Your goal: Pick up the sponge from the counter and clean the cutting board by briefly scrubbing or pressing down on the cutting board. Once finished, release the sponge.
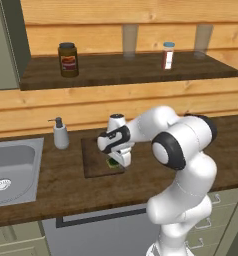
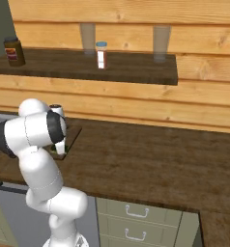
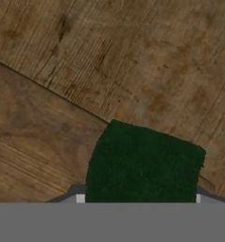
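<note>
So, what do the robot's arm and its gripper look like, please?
The arm is glossy white, built of thick rounded segments, with dark grey to black bands and caps at its joints. No loose cables or markings show. The gripper sits on a white hand with a black section at the wrist; its fingers are small and look pale from the left base view.

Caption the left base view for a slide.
White arm's gripper down on the green sponge at the cutting board's near right corner, soap dispenser and sink alongside.

A glossy white arm (image 1: 183,175) of rounded, bulbous segments, with dark bands at joints and wrist.
</note>
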